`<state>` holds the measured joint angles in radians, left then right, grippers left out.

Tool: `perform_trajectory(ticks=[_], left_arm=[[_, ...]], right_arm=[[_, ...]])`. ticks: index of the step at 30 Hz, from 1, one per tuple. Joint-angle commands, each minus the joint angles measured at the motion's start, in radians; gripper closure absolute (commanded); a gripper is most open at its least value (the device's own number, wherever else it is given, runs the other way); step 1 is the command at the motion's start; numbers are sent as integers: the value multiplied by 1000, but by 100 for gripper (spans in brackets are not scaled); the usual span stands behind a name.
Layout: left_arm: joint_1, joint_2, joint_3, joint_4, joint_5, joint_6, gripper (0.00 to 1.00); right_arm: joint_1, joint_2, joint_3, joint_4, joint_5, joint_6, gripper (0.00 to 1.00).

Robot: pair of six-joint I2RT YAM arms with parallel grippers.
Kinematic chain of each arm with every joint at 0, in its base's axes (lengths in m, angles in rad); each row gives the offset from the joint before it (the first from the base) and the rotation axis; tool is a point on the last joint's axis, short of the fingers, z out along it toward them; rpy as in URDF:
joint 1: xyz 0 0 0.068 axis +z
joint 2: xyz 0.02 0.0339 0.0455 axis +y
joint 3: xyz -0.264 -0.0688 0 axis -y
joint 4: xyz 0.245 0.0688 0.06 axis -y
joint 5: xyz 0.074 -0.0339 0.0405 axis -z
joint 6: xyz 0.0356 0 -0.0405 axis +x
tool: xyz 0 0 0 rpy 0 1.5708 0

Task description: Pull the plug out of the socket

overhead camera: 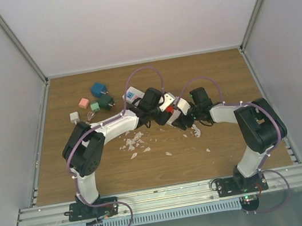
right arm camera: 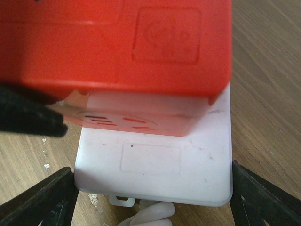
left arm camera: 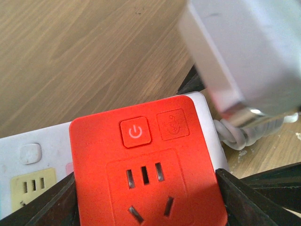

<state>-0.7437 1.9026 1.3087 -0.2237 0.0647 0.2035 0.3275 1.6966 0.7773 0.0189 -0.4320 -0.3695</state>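
In the top view the two arms meet over the middle of the wooden table (overhead camera: pixel 214 73). The left gripper (overhead camera: pixel 163 114) and the right gripper (overhead camera: pixel 185 117) are close together, and between them is one red plug (overhead camera: pixel 168 109). It sits on the white power strip (overhead camera: pixel 132 94), which lies slanted near the table's centre. To the left of the strip stand five small cubes: one blue cube (overhead camera: pixel 99 89), one pink cube (overhead camera: pixel 84 103), one light green cube (overhead camera: pixel 95 106), one dark green cube (overhead camera: pixel 106 101) and one white cube (overhead camera: pixel 74 116). Many white crumbs (overhead camera: pixel 135 144) lie in front of the arms.

In the left wrist view the red plug (left arm camera: pixel 141 155) fills the centre. It has one power button (left arm camera: pixel 135 132) and five slots on its face. The left gripper (left arm camera: pixel 145 174) is closed onto it, its two black fingers (left arm camera: pixel 42 205) pressing on the two sides. Under the plug is the white strip (left arm camera: pixel 42 141) with one yellow outlet face (left arm camera: pixel 33 183). At the upper right is one blurred white block (left arm camera: pixel 244 52); what it is cannot be told. One white cord (left arm camera: pixel 233 134) is below it.

In the right wrist view the right gripper (right arm camera: pixel 153 168) clamps the end of the power strip (right arm camera: pixel 150 174), one finger (right arm camera: pixel 42 200) touching each long edge. The red plug (right arm camera: pixel 117 47) is above, and one outlet face (right arm camera: pixel 117 121) shows under its edge. Whether the plug's pins are in the strip cannot be told.
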Motion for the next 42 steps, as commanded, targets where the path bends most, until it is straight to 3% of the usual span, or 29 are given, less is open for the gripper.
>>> perform_trajectory(ticks=[1, 8, 11, 15, 19, 24, 28, 38, 42], left_arm=[[-40, -59, 25, 38, -5, 38, 74], [89, -93, 37, 10, 352, -106, 76], [65, -104, 35, 0, 275, -64, 77], [22, -119, 7, 8, 51, 10, 78], [25, -155, -31, 26, 13, 40, 77], [48, -170, -25, -17, 146, 37, 80], [131, -174, -16, -74, 223, 2, 80], [454, -298, -147, -239, 684, 83, 76], [522, -299, -203, -279, 826, 119, 76]], right_arm=[[5, 35, 13, -2, 85, -16, 49], [5, 40, 16, -4, 91, -10, 51], [4, 41, 19, -5, 93, -8, 51], [4, 43, 20, -9, 93, -6, 51], [5, 47, 23, -11, 97, -4, 51], [5, 48, 25, -14, 100, -4, 51], [3, 37, 18, -14, 99, -6, 48], [-12, 11, 16, -14, 72, -11, 22], [-13, 7, 24, -14, 66, 0, 13]])
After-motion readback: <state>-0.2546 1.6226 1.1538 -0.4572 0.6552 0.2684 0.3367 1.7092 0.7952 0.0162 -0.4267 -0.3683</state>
